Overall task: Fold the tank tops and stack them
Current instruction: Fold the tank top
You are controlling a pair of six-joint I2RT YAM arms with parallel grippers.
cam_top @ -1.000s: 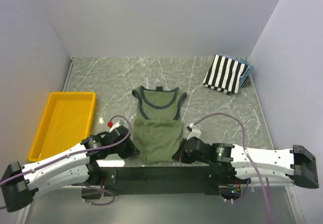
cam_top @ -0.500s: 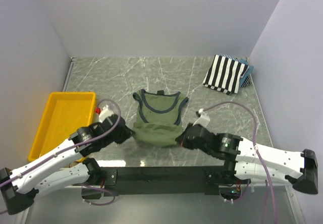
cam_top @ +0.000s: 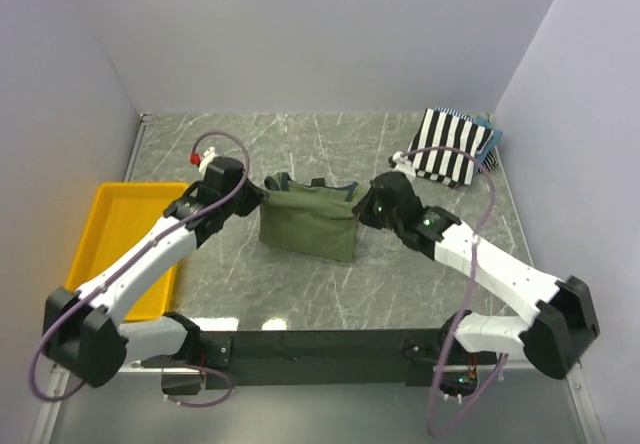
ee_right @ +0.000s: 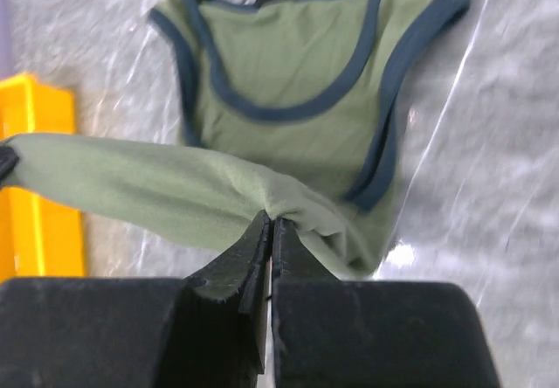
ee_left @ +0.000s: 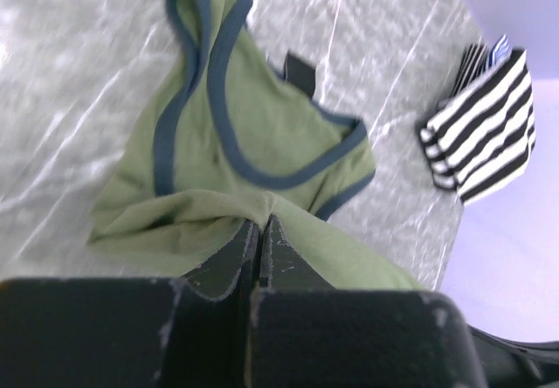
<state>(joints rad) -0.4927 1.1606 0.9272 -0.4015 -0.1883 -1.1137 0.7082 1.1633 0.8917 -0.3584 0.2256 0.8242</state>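
Observation:
The olive-green tank top point(cam_top: 308, 224) with navy trim lies mid-table, its bottom half lifted and carried over toward the neckline. My left gripper point(cam_top: 254, 200) is shut on the hem's left corner, and my right gripper point(cam_top: 364, 207) is shut on its right corner. In the left wrist view the gripper point(ee_left: 260, 224) pinches green cloth point(ee_left: 227, 135). In the right wrist view the gripper point(ee_right: 272, 225) pinches the hem, stretched above the top's straps point(ee_right: 288, 73). The black-and-white striped tank top point(cam_top: 450, 145) lies folded at the back right, also in the left wrist view point(ee_left: 489, 121).
A yellow plastic tray point(cam_top: 115, 244) sits at the table's left edge, also in the right wrist view point(ee_right: 35, 187). White walls close the table at the back and both sides. A black rail with the arm bases runs along the near edge.
Both grippers have carried the green top's bottom hem from the near edge up toward the neckline, folding the top in half. Both arms now reach farther back.

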